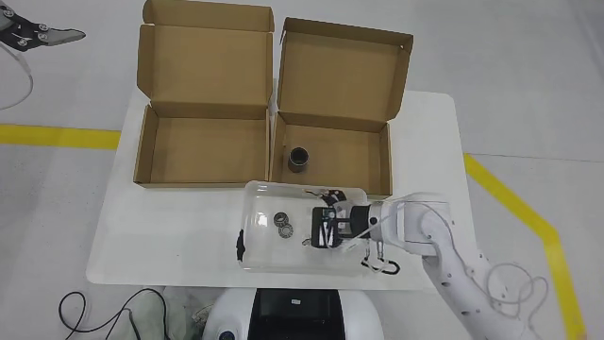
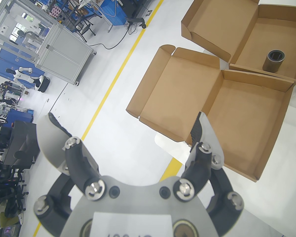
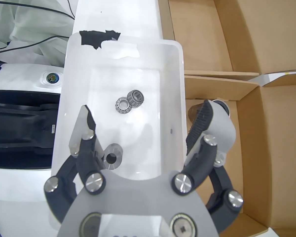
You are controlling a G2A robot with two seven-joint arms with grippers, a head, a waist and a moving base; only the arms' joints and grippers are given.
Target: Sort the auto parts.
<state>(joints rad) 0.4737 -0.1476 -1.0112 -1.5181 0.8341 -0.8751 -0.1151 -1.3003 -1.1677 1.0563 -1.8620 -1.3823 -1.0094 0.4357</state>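
Right wrist view, and the right gripper [image 3: 145, 114] hangs low over the white bin [image 3: 180, 57] at the near edge of the table [image 1: 151, 236]. Its jaws are spread wide and hold nothing.

A silver bushing [image 3: 111, 159] lies on the bin floor, just beside one finger. I'd say that is the trouble spot. It is small, smooth and so close to the finger that a closing pinch could clip its edge and send it skidding.

A little farther along the floor sit two roller bearings [image 3: 129, 101], touching each other. A grab at one might drag or knock its neighbour, or lift both. The bin's tall walls leave little room, and one fingertip stands close to the wall on the box side, so it could snag there when the gripper lifts out.

Past the bin stand two open cardboard boxes, side by side. The right box [image 1: 349, 156] holds one dark cylinder [image 1: 299, 160], standing upright near its front left corner. A part dropped carelessly could topple it. I can see nothing in the left box [image 1: 203, 151].

Farthest off, the left gripper [image 2: 125, 118] hovers over the floor beyond the table's left side. Its fingers are apart and carry nothing.
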